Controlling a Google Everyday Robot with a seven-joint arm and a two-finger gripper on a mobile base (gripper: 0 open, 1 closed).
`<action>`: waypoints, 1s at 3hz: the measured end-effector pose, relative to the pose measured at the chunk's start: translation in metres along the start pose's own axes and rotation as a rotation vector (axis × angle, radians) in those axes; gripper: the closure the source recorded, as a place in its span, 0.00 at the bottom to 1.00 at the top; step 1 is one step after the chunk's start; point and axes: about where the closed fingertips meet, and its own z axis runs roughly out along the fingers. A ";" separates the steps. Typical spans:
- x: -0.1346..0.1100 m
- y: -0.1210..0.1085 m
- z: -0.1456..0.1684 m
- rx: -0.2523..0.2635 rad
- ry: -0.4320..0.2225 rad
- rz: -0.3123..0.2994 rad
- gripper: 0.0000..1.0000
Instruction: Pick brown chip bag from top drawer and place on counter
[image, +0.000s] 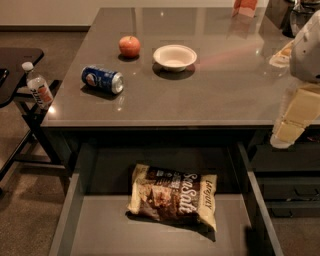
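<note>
The tool (286, 135) hangs at the near right corner of the tabletop (210, 95), off to the side of the open top drawer (100, 230); it is open. The brown chip bag (172, 196) lies flat on the drawer floor below the middle of the near edge, well apart from the tool.

Risks, as I judge them: coming down and across, the tool could strike the near edge or the drawer's right wall; the crinkly bag may slip from a shallow pinch; lifted, it could catch under the near edge; set down carelessly, it could nudge the soda can (102, 80), which lies on its side near the left edge and might roll.

The drawer holds only the bag; the bowl (174, 56), toward the far edge, looks empty.
</note>
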 end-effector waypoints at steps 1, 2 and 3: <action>-0.002 0.002 0.000 0.006 -0.007 -0.006 0.00; -0.010 0.025 0.015 -0.001 -0.067 -0.042 0.00; -0.019 0.061 0.053 -0.022 -0.167 -0.079 0.00</action>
